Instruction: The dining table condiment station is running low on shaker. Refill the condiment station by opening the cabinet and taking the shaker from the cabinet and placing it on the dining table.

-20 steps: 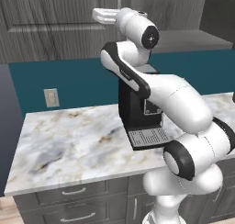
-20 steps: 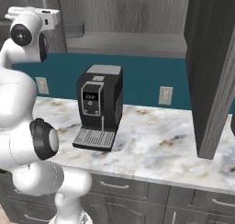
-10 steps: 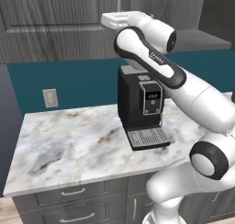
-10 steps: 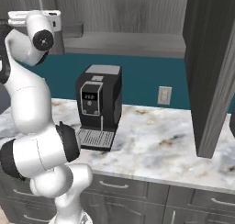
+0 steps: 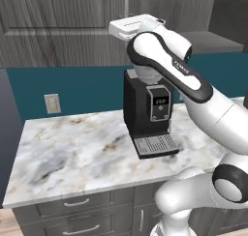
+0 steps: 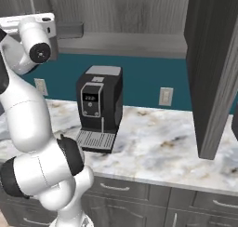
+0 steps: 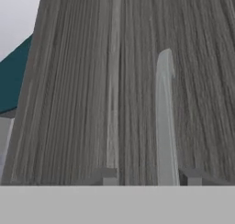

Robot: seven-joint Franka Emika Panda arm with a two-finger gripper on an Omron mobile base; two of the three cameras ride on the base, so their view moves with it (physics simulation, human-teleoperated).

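Handle (image 7: 164, 122) of the cabinet (image 7: 92, 81) runs lengthwise straight ahead of the tool (image 7: 151, 177), between its part-spread, empty fingertips but nearer one tip; shaker presumably behind that partly open door.

Down below the claw (image 7: 149, 177) is a marble counter (image 5: 72, 153). A black coffee machine (image 5: 147, 115) stands on it.

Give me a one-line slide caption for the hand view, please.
Gripper facing a grey wood-grain cabinet door, its slim metal bar handle standing between the fingertips.
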